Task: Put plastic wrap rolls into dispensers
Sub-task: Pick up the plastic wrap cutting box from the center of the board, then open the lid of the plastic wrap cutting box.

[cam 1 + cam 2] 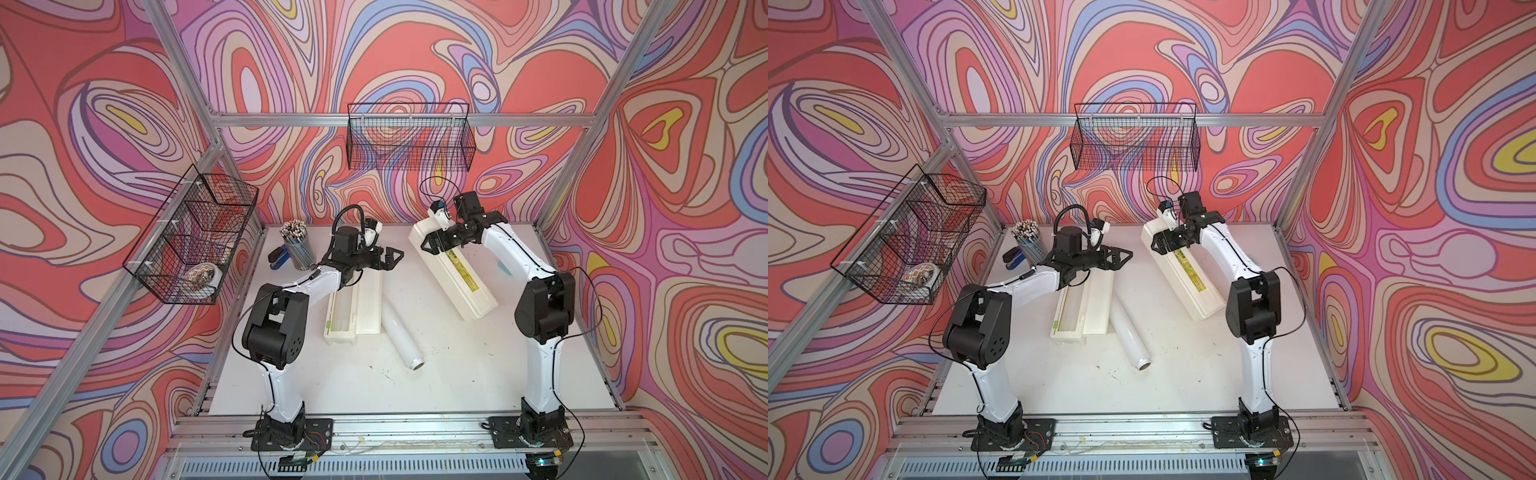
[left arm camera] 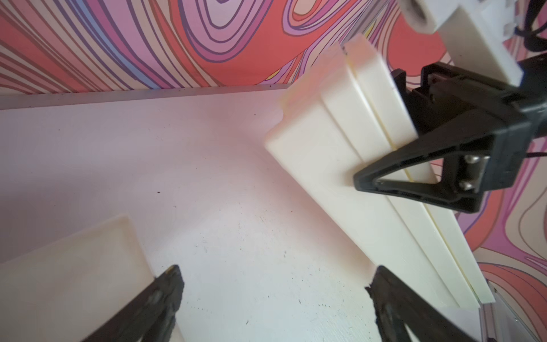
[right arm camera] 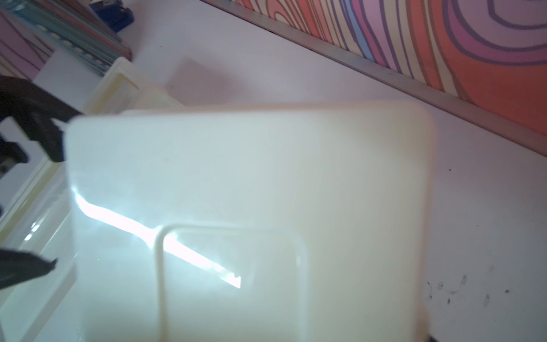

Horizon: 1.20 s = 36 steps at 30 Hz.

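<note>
- Grip state: my left gripper [image 1: 392, 261] is wide open and empty, hanging over the far end of the open dispenser [image 1: 369, 303]. My right gripper [image 1: 430, 245] straddles the far end of the closed dispenser [image 1: 461, 278]; I can't tell if it is actually clamped.
- Risk: if the right jaws only graze that box, it will likely slip or swing on the table [image 1: 332, 374] when I work the lid.
- Risk: the two grippers sit near each other, so a reach across could clip one.
- Risk: the loose roll [image 1: 402, 332] lies on the table just beside the open dispenser's lid. It is round, so a nudge would probably send it to the right across the table.
- Count: dispensers 2, one open and one closed. Rolls 1 loose for sure; a glossy shape in the open tray looks like a second, not certain.
- Count: pencil cup [image 1: 299, 249] 1, blue stapler [image 1: 277, 259] 1, wire baskets [image 1: 409, 137] 2.
</note>
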### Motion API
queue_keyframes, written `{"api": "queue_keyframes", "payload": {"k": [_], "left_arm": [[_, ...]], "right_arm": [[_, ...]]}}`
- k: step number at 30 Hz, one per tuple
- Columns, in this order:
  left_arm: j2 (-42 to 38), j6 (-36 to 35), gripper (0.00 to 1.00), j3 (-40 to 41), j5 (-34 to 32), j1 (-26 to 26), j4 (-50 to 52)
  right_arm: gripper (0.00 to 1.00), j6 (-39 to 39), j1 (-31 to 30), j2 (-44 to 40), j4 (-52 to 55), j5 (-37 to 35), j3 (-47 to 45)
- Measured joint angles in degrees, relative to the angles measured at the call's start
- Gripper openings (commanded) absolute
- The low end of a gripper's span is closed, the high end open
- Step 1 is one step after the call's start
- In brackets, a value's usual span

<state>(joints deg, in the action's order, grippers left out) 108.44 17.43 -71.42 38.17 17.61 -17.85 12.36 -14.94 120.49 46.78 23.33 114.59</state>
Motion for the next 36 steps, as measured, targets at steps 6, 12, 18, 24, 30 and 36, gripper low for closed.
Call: {"api": "queue_keyframes", "payload": {"k": [6,12,18,24,30,36], "left_arm": [[0.4,3.4,1.00,3.8,8.2,-0.3,-15.5],[2.2,6.6,0.99,6.2,12.2,1.8,-28.9],[6.0,10.4,0.99,6.9,13.5,3.7,-38.9],[8.4,13.2,0.99,6.3,15.0,4.2,-42.9],[10.0,17.9,1.00,5.4,18.1,4.8,-49.9],[10.4,19.9,1.00,3.3,20.9,5.4,-51.9]], "right_arm": [[0.42,5.4,2.5,-3.4,-0.9,11.4,-4.0],[0.39,9.4,3.0,-3.4,0.2,20.0,-5.6],[0.38,11.6,2.8,-4.5,0.4,25.5,-9.4],[0.34,14.5,2.8,-8.0,-0.7,29.4,-13.4],[0.36,19.3,2.9,-10.0,-1.0,32.3,-14.7],[0.36,24.0,3.3,-10.0,3.1,34.9,-13.1]]}}
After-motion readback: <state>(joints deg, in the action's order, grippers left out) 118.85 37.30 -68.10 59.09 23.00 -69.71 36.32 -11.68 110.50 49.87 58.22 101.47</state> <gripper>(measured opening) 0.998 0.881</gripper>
